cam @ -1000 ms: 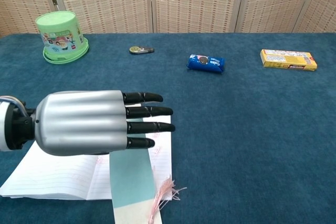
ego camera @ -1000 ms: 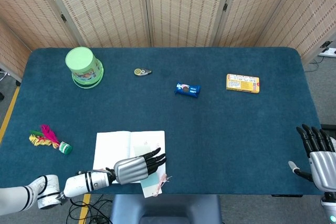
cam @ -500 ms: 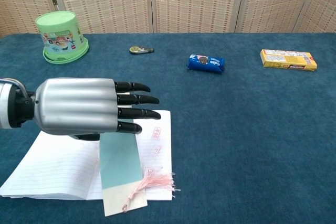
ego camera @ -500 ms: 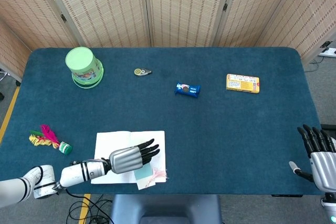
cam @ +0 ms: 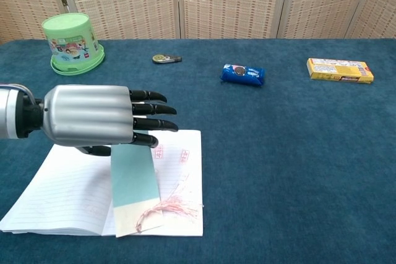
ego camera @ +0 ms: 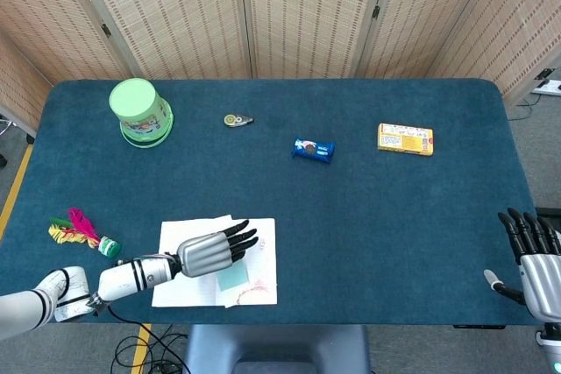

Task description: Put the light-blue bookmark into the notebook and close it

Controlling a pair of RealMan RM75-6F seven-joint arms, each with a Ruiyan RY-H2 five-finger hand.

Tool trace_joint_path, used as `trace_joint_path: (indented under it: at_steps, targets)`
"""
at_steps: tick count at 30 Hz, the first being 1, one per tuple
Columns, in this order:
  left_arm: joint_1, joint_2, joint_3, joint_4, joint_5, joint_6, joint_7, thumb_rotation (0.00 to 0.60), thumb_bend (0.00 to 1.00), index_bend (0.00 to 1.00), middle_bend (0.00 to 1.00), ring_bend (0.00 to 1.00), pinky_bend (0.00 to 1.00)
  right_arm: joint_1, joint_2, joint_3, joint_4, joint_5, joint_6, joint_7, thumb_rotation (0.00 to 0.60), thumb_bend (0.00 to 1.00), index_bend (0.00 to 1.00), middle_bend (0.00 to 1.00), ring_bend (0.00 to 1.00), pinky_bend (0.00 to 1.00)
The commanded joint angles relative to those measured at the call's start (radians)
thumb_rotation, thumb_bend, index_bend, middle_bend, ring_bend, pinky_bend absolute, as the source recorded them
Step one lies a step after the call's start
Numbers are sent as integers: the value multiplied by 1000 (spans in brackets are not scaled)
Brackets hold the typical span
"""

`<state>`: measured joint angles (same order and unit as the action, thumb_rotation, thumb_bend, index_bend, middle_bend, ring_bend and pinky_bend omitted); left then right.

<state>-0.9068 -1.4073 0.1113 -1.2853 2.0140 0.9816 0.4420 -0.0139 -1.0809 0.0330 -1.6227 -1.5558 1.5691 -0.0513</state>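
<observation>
At the bottom left of the chest view, the light-blue bookmark [cam: 132, 185] lies on the open notebook [cam: 68, 193], its pink tassel [cam: 168, 206] spread over the right-hand page. The left hand [cam: 93, 123] is above the bookmark's top end, fingers [cam: 151, 110] straight and together; whether it pinches the bookmark underneath cannot be told. At the lower right of the head view, the right hand [ego camera: 531, 262] is off the tabletop [ego camera: 368, 216], fingers released, holding nothing. Farther back: blue snack pack [cam: 242, 74], yellow box [cam: 340, 70], green tub [cam: 72, 44].
</observation>
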Motion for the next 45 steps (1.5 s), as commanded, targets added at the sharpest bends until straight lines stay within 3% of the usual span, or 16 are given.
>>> trace_joint_path:
  at_steps: [1,22,28,34,39,42,45]
  targets:
    - [-1,0,5,5,-5,-7,1,600,319,333,124,52,130,0,0,0,-1,0,-1,0,600,139,39,57,0,0]
    - [-44,-8,23,7,7,-50,35,600,319,302,117,38,130,-6,-3,-2,-1,0,4,-2,600,139,38,57,0,0]
    - [-52,-13,22,6,1,-59,41,600,319,237,105,33,130,-5,-4,-1,1,1,3,0,600,139,38,57,0,0]
    - [-48,-12,16,3,-21,-65,53,600,319,107,76,17,130,-6,-4,-1,5,3,2,4,600,139,38,57,0,0]
    - [-25,18,10,-52,-59,-41,34,600,319,104,70,13,130,-7,-3,0,6,1,5,7,600,139,38,57,0,0]
    - [-12,44,16,-119,-90,-41,-11,600,363,136,70,13,130,-4,-4,-1,7,0,0,8,600,139,38,57,0,0]
    - [-8,64,27,-189,-123,-59,-82,600,475,164,69,13,130,-2,-6,-2,8,-2,-4,7,600,139,39,57,0,0]
